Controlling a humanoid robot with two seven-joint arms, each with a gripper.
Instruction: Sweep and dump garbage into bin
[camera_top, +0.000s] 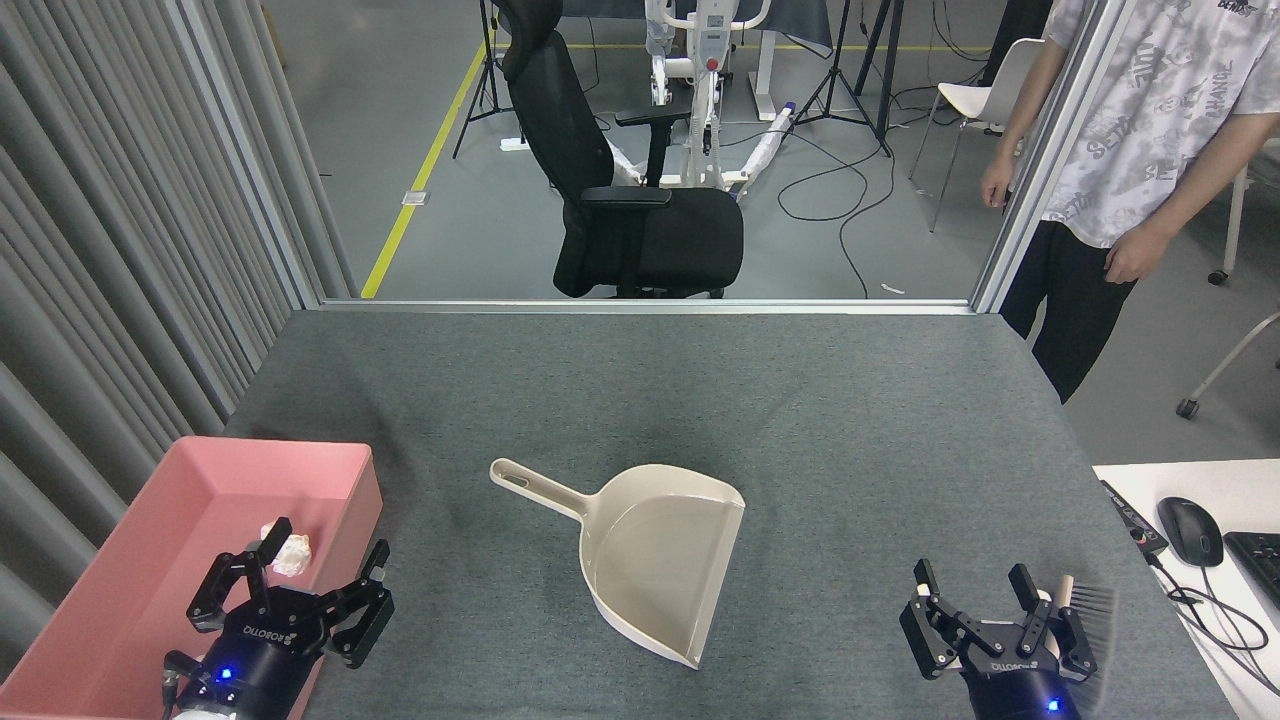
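1 garbage wad (287, 549) lies in the bin (215, 468), seemingly behind the released left end effector (326, 551).

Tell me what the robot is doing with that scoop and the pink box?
Right now it holds nothing. The left gripper is open over the pink bin, where one paper wad shows behind it. The dustpan lies empty on the grey table. The right gripper is open too, in front of the brush. A person stands watching behind the table.
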